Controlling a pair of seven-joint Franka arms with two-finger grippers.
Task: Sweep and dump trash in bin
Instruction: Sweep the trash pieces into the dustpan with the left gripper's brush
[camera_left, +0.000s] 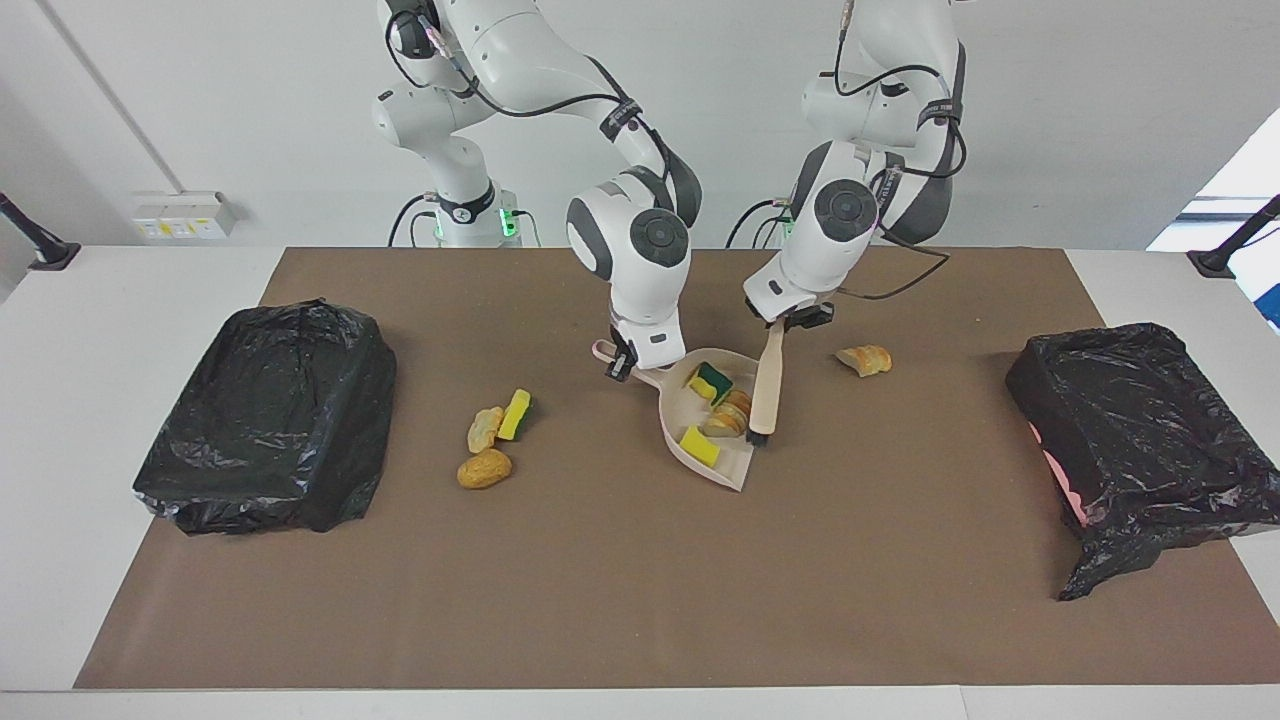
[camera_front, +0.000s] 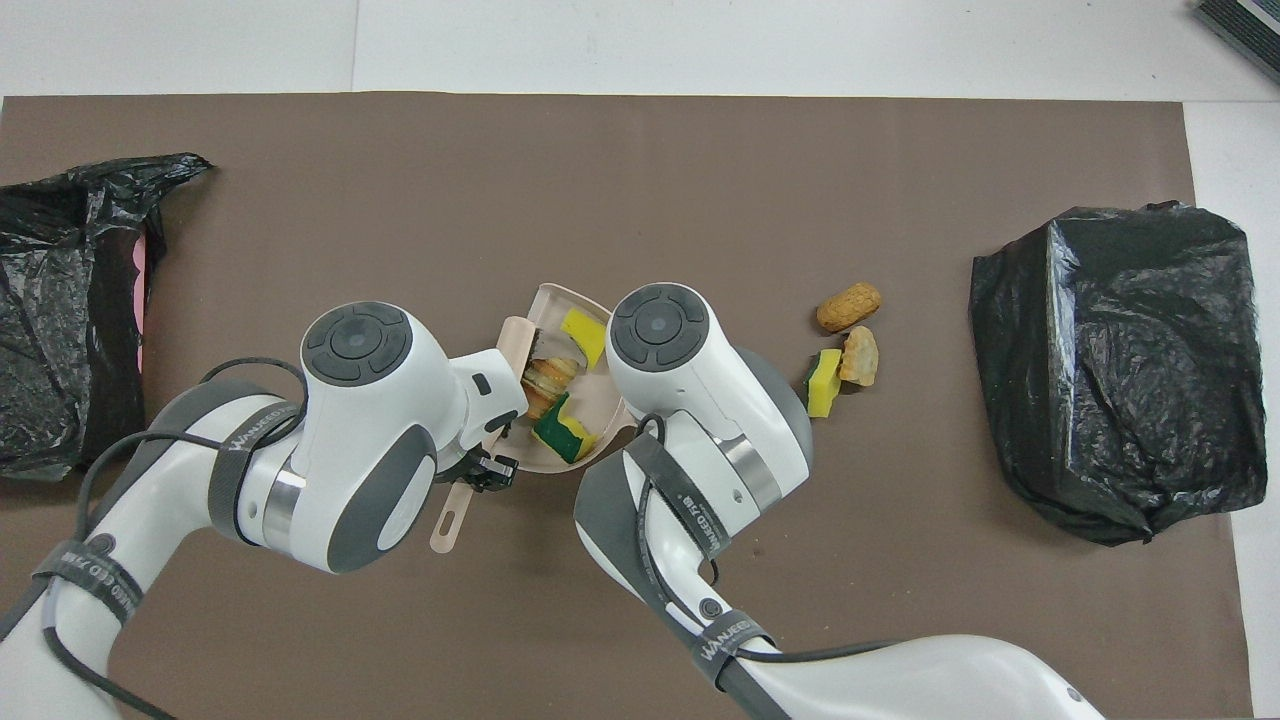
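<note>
My right gripper (camera_left: 625, 362) is shut on the handle of the beige dustpan (camera_left: 738, 470) (camera_front: 548, 292), which rests on the brown mat. In the pan lie three pieces of trash: a green-backed sponge (camera_left: 712, 380) (camera_front: 560, 432), bread slices (camera_left: 735, 410) (camera_front: 545, 375) and a yellow sponge (camera_left: 700, 447) (camera_front: 582, 333). My left gripper (camera_left: 797, 318) (camera_front: 490, 470) is shut on the brush (camera_left: 767, 385) (camera_front: 512, 338), whose bristles stand at the pan's open edge. One bread lump (camera_left: 864, 358) lies on the mat toward the left arm's end. Three more pieces (camera_left: 490, 440) (camera_front: 845, 345) lie toward the right arm's end.
A black-bagged bin (camera_left: 270, 415) (camera_front: 1115, 370) stands at the right arm's end of the mat. Another black-bagged bin (camera_left: 1135, 430) (camera_front: 60, 310), with pink showing under the bag, stands at the left arm's end.
</note>
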